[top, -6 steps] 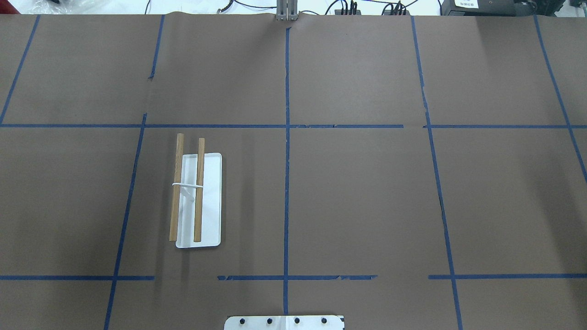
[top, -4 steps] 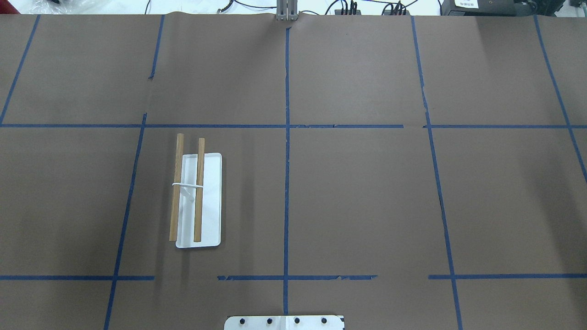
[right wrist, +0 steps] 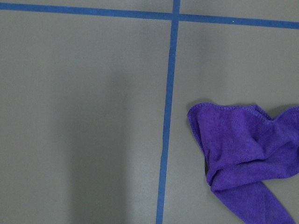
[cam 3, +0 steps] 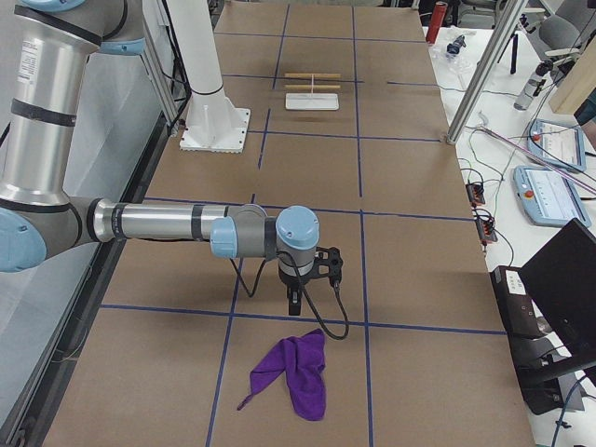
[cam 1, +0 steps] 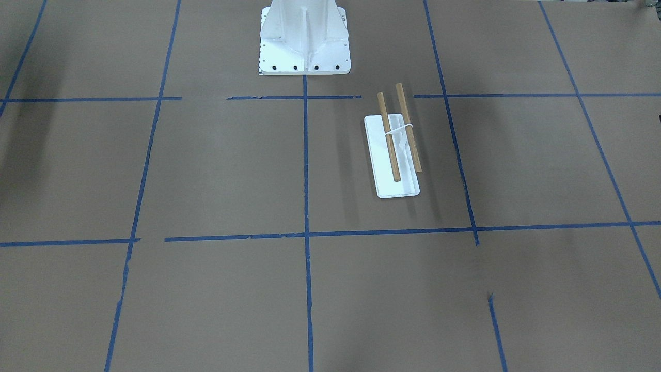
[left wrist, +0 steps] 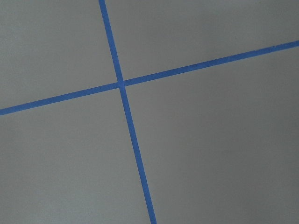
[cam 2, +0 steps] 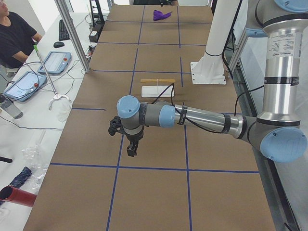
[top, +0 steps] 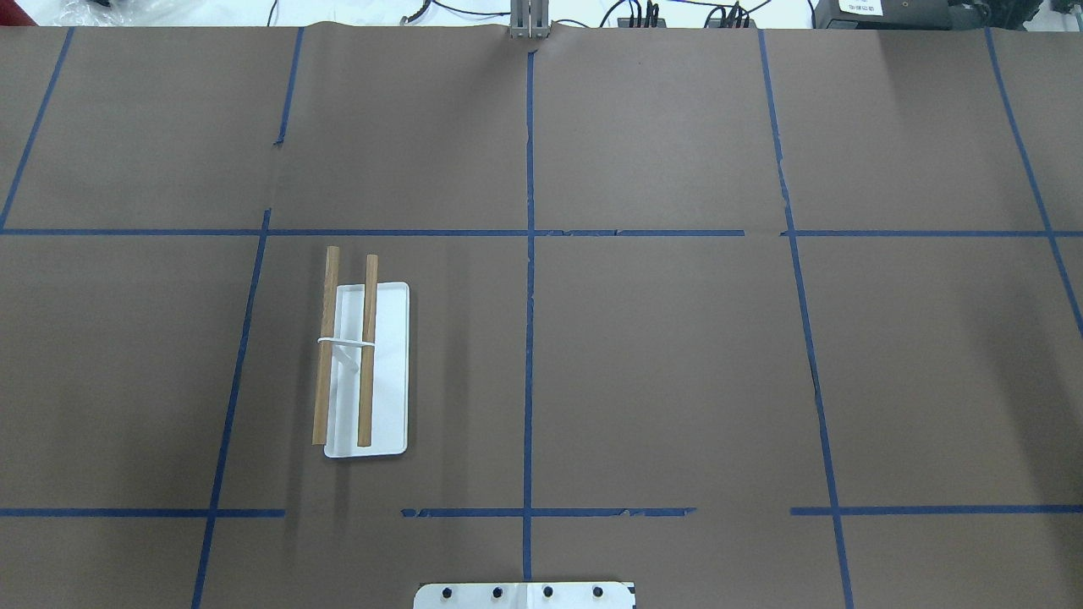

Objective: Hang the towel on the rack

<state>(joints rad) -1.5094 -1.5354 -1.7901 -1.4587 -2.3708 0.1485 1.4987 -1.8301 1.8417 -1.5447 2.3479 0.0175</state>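
The purple towel [cam 3: 296,377] lies crumpled on the brown table at the robot's right end; it also shows in the right wrist view [right wrist: 243,158] and far off in the exterior left view [cam 2: 161,14]. The rack [top: 389,381] has a white base and two wooden bars. It stands on the robot's left half [cam 1: 403,186] and shows in the side views [cam 2: 156,91] [cam 3: 312,101]. My right gripper [cam 3: 294,303] hangs above the table just short of the towel. My left gripper [cam 2: 131,149] hangs over the table's left end. I cannot tell whether either is open or shut.
The white robot base [cam 1: 304,41] stands at the table's near-robot edge [top: 525,595]. Blue tape lines [left wrist: 122,85] divide the brown table cover. An operator [cam 2: 14,33] sits beside the table, with tablets and cables along that side.
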